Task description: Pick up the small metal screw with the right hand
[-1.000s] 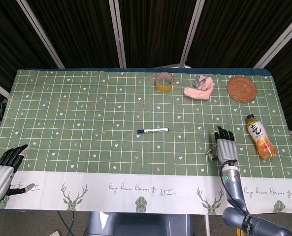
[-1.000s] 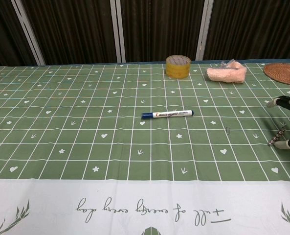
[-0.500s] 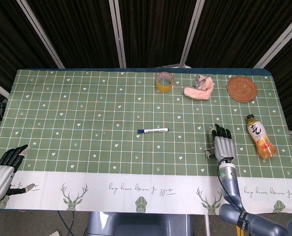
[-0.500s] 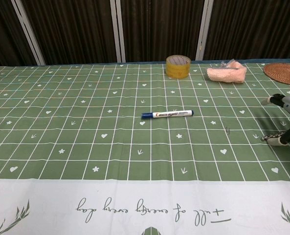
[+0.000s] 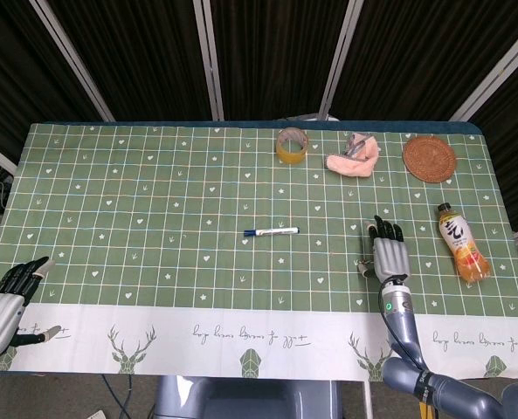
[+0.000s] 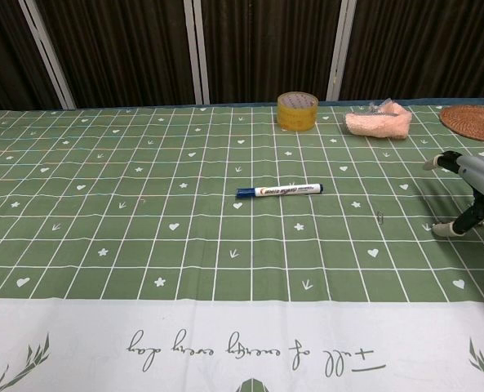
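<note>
tiny metal screw (image 6: 383, 216) lying flat on green checkered cloth, right of table middle, just left of right hand (image 6: 468, 193). too small for detail.

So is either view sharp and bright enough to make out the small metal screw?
Head view: evenly lit, no glare, but the screw is too small to see near the right hand. Chest view: sharp, a tiny metal speck shows left of that hand, identity uncertain.

Your right hand (image 5: 387, 255) has open cloth to its left as far as the marker (image 5: 272, 231). To its right, the lying bottle (image 5: 461, 254) bounds sideways travel. Tape roll (image 5: 291, 145), pink cloth (image 5: 354, 157) and coaster (image 5: 430, 158) stand well apart at the far edge.
</note>
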Controlling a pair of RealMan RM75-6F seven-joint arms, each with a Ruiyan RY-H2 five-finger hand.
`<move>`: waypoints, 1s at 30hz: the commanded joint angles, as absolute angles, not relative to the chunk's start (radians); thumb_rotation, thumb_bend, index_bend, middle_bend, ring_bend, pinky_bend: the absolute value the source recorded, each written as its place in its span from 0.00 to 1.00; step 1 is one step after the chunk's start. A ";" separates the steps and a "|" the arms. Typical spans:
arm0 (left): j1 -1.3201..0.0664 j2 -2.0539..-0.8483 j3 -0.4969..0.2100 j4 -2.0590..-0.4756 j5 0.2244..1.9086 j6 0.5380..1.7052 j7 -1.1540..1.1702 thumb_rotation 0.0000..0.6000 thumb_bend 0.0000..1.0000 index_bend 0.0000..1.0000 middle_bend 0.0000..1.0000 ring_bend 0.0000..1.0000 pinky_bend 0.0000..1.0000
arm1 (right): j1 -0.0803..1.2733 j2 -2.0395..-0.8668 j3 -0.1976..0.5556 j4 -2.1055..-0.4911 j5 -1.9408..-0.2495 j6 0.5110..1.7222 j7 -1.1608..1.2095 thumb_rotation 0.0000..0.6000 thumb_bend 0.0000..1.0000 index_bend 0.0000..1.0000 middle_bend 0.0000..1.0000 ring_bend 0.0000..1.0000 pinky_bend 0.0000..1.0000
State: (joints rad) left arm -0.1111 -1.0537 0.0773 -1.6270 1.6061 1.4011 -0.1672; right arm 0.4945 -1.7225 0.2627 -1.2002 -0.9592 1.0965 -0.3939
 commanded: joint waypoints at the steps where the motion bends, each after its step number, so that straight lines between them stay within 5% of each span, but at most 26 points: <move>1: -0.111 -1.053 0.078 -1.627 1.606 1.401 -0.168 1.00 0.04 0.00 0.00 0.00 0.00 | 0.494 -1.716 0.259 -1.207 -0.964 1.099 -0.396 1.00 0.13 0.11 0.00 0.00 0.00; 7: -0.110 -1.053 0.078 -1.627 1.606 1.401 -0.169 1.00 0.04 0.00 0.00 0.00 0.00 | 0.483 -1.674 0.240 -1.249 -1.012 1.121 -0.387 1.00 0.14 0.28 0.01 0.00 0.00; 12: -0.110 -1.053 0.081 -1.633 1.614 1.404 -0.163 1.00 0.04 0.00 0.00 0.00 0.00 | 0.478 -1.618 0.196 -1.282 -1.097 1.119 -0.360 1.00 0.13 0.45 0.13 0.00 0.00; 30: -0.111 -1.054 0.080 -1.639 1.602 1.392 -0.159 1.00 0.04 0.00 0.00 0.00 0.00 | 0.496 -1.649 0.164 -1.192 -1.154 1.057 -0.288 1.00 0.16 0.48 0.15 0.00 0.00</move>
State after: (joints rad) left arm -0.1112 -1.0537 0.0800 -1.6391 1.6018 1.3917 -0.1587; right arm 0.4938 -1.6456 0.1644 -1.1962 -1.1536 1.0598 -0.2879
